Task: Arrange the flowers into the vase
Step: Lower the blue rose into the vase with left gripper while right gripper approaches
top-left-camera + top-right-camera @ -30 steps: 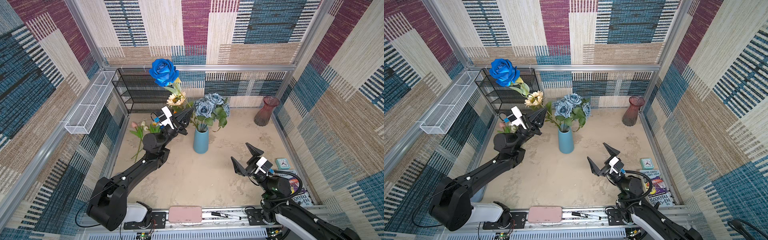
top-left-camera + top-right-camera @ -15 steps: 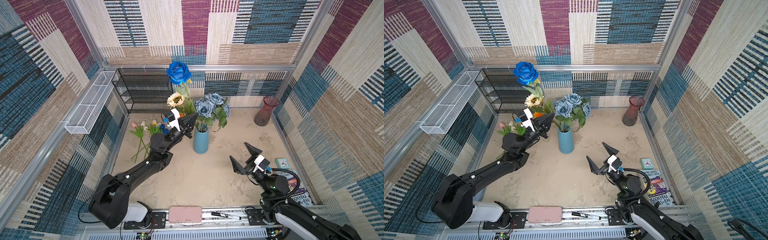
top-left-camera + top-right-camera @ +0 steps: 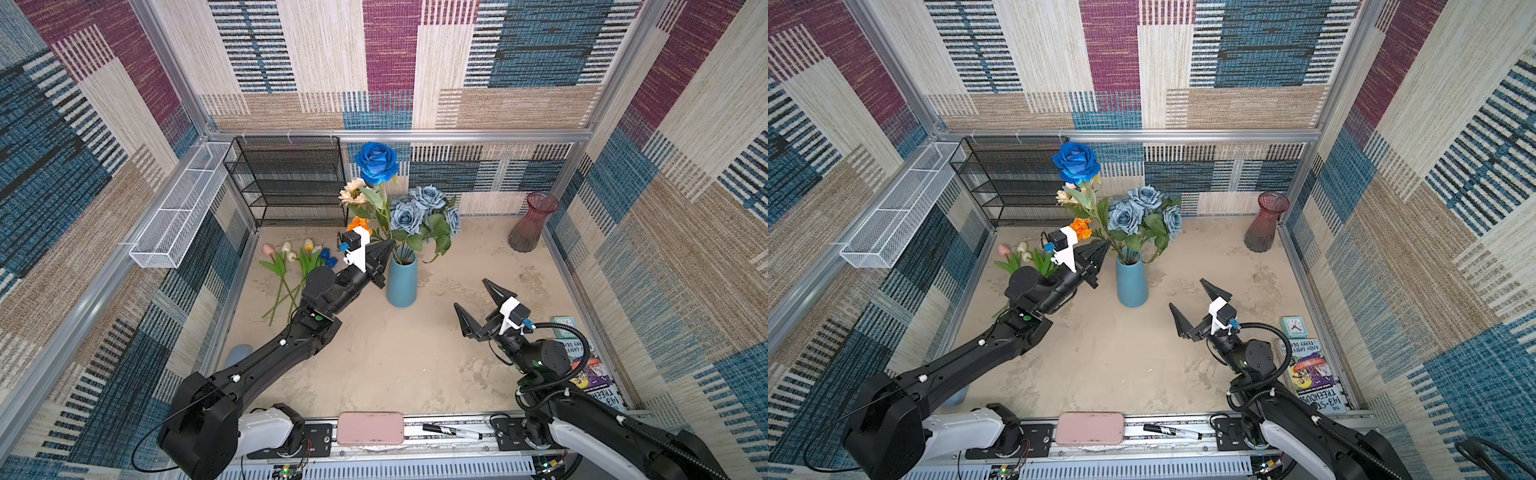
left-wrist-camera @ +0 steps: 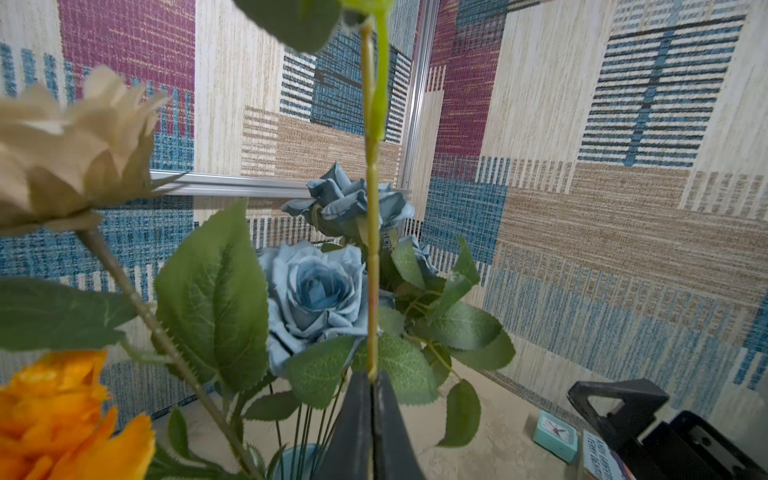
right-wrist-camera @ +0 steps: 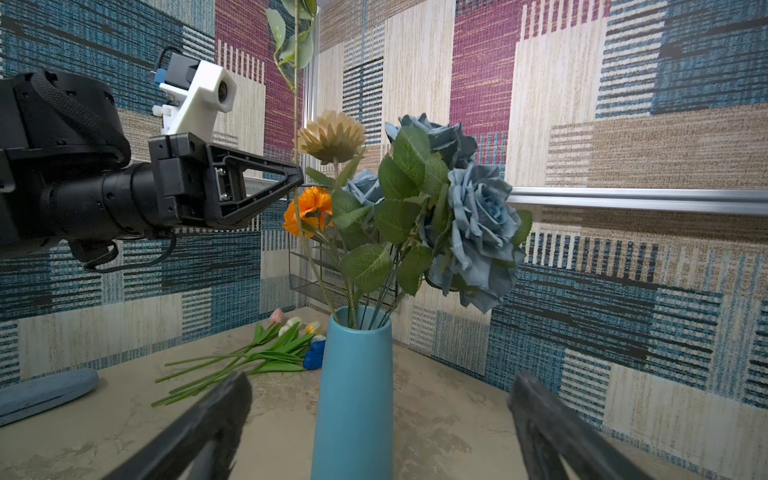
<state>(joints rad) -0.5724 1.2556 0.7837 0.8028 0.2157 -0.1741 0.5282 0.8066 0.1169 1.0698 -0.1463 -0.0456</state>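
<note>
My left gripper [image 3: 390,246] [image 4: 372,377] is shut on the thin green stem of the bright blue rose [image 3: 376,163] [image 3: 1076,163]. It holds the rose upright, just left of the mouth of the blue vase [image 3: 401,283] [image 5: 354,395]. The stem's lower end is lost among the leaves. The vase holds dusty-blue roses [image 3: 417,210] [image 4: 316,291], a cream sunflower [image 3: 352,195] [image 5: 331,135] and an orange flower [image 3: 360,224] [image 5: 309,208]. Tulips [image 3: 297,257] [image 5: 291,330] lie on the table left of the vase. My right gripper [image 3: 469,293] [image 5: 378,386] stands open, right of the vase and facing it.
A black wire shelf [image 3: 291,183] and a white wire basket [image 3: 178,208] stand at the back left. A maroon glass vase [image 3: 532,224] is at the back right. A teal clock [image 3: 563,322] and a book [image 3: 594,378] lie by the right wall. A grey-blue pad [image 3: 239,355] lies front left.
My left gripper has lowered the bright blue rose beside the vase's mouth. The right gripper has hardly moved.
</note>
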